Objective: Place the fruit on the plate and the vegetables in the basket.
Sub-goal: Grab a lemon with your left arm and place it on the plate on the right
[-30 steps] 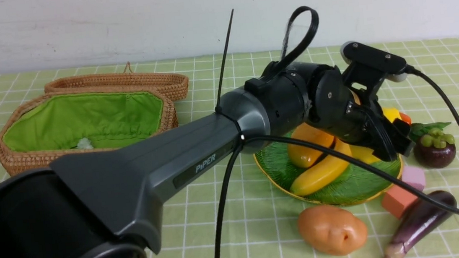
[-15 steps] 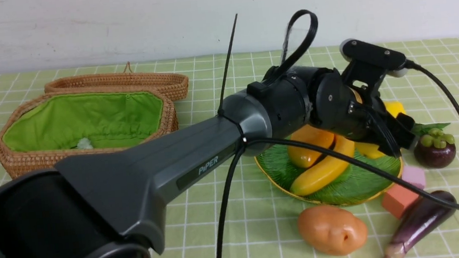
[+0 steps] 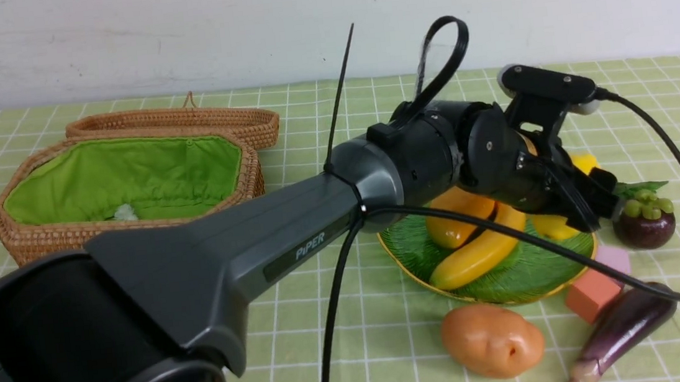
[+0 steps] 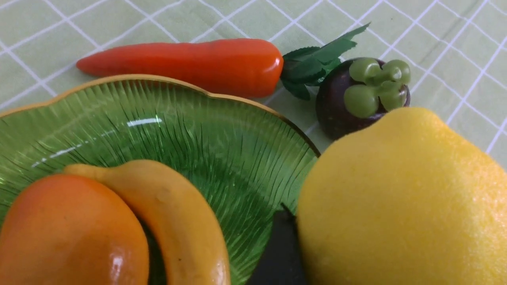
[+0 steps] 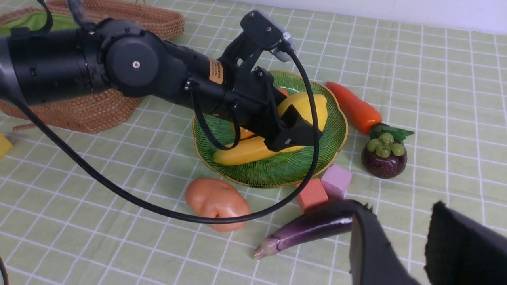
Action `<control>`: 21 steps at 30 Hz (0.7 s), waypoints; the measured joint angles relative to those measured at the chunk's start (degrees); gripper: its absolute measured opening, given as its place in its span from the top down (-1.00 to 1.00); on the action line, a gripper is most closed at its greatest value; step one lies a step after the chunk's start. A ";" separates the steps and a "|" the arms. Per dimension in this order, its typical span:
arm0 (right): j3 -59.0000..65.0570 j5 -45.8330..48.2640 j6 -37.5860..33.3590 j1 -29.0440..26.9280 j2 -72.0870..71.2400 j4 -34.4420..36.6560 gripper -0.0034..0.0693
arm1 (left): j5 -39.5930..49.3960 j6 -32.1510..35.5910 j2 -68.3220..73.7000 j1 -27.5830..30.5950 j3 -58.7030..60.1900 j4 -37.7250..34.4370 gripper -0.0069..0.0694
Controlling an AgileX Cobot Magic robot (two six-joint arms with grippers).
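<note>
Left pincer (image 3: 595, 213) clasping lemon (image 4: 396, 198), right pincer (image 5: 402, 241) ajar

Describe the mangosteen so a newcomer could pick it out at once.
Find the green ribbed plate with the gold rim. Just off its right edge, by the leaves of the carrot, sits the mangosteen. It is the only round, dark purple piece, capped with pale green lobes; the eggplant nearer the robot is purple too, but long.

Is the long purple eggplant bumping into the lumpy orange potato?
Apart. In the right wrist view, checked tablecloth shows between the long dark purple toy eggplant and the lumpy orange-tan toy potato. The front view shows that gap too.
</note>
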 joint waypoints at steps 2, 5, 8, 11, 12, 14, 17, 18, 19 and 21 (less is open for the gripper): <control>0.00 0.05 0.00 0.00 0.00 0.00 0.29 | 0.00 -0.27 0.02 0.00 0.00 -1.01 -0.74; 0.00 0.05 0.00 0.00 0.00 0.00 0.29 | 0.07 -0.60 0.02 0.00 0.00 -2.82 -0.72; 0.00 0.05 0.00 0.00 0.00 0.00 0.29 | 0.24 -0.67 0.07 0.00 0.00 -3.64 -0.72; 0.00 0.05 0.00 0.00 0.00 0.00 0.29 | 0.29 -0.67 0.13 0.00 0.00 -3.58 -0.72; 0.00 0.11 0.00 0.00 0.00 0.00 0.29 | 0.29 -0.47 0.15 0.00 0.00 -3.46 -0.72; 0.00 0.25 -0.02 0.00 0.00 0.00 0.29 | 0.45 0.79 0.20 0.00 0.00 -2.44 -0.72; 0.00 0.37 -0.02 0.00 0.00 0.00 0.29 | 2.12 3.24 0.20 0.05 0.00 -0.75 -0.78; 0.00 0.37 -0.02 0.00 0.00 0.00 0.29 | 2.82 4.25 0.20 0.05 0.00 -0.31 -0.81; 0.00 0.37 -0.02 0.00 0.00 0.00 0.29 | 3.39 5.18 0.20 0.05 0.00 -0.04 -0.86; 0.00 0.37 -0.02 0.00 0.00 0.00 0.29 | 5.10 7.55 0.20 0.05 0.00 0.37 -0.92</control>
